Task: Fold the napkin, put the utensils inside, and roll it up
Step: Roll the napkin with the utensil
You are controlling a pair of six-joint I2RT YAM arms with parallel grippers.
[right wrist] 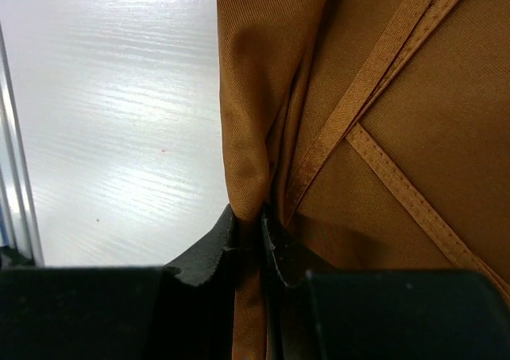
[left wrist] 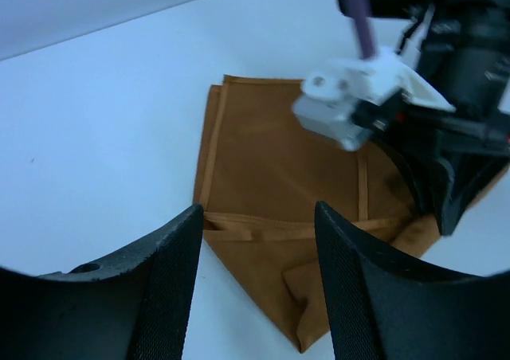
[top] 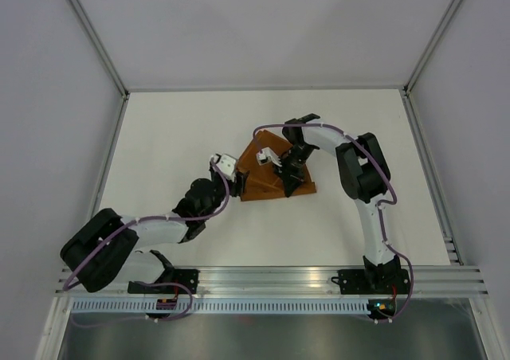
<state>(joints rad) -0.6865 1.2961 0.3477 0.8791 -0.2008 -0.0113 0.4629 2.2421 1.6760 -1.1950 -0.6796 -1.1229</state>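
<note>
My R gripper (right wrist: 251,225) pinches a fold of the napkin (right wrist: 382,97). My L gripper (left wrist: 256,217) is partly open, right by the napkin's edge on the white table (left wrist: 96,137).

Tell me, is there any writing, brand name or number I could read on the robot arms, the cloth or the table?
None: no readable text shows in any view.
The napkin is plain, with no label or print.
The white camera housing on the right arm's wrist shows no lettering.
The right arm's base shows only tiny coloured specks, too small to read as signs.
The table is bare white, unmarked.
</note>
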